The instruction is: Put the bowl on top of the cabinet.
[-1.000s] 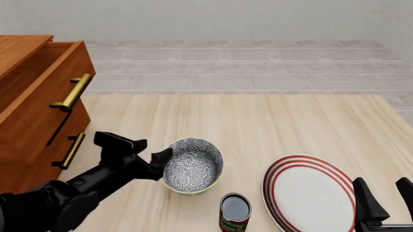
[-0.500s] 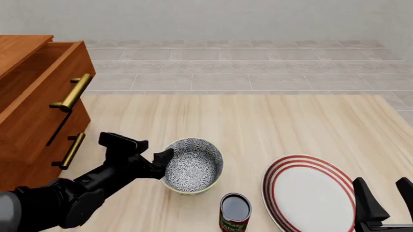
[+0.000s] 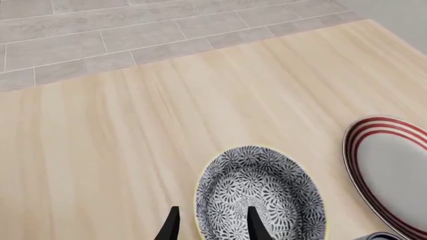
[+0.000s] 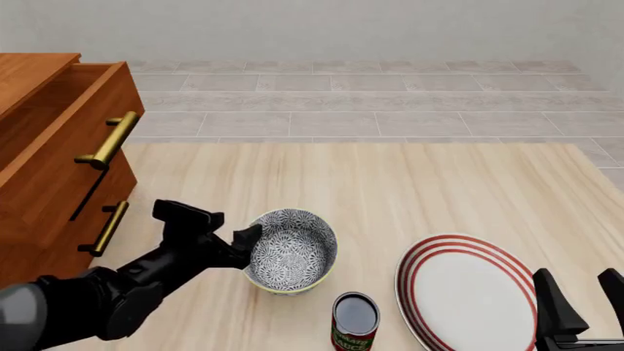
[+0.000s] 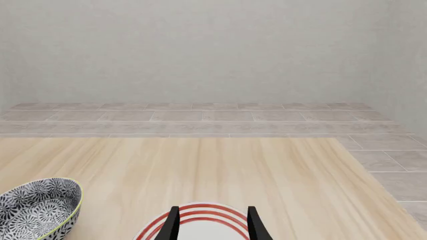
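The bowl (image 4: pixel 292 252), deep and round with a grey-and-white lace pattern, stands on the table just left of centre near the front. My left gripper (image 4: pixel 229 225) is open at the bowl's left side. In the left wrist view the bowl (image 3: pixel 267 200) has its near rim between the fingers of the left gripper (image 3: pixel 213 211), one finger over the inside and one outside. The reddish-brown cabinet (image 4: pixel 49 157) stands at the left, its upper drawer pulled out. My right gripper (image 4: pixel 577 276) is open at the front right, with nothing between its fingers (image 5: pixel 175 222).
A flat white plate with red rings (image 4: pixel 468 292) lies right of the bowl, under the right gripper. A dark can (image 4: pixel 354 322) stands just in front of the bowl. Brass handles (image 4: pixel 109 139) stick out from the cabinet's front. Grey tiled floor lies beyond the table's far edge.
The left arm has crept slightly to the right, toward the bowl's rim. The bowl, the can, the plate and the right gripper have not moved.
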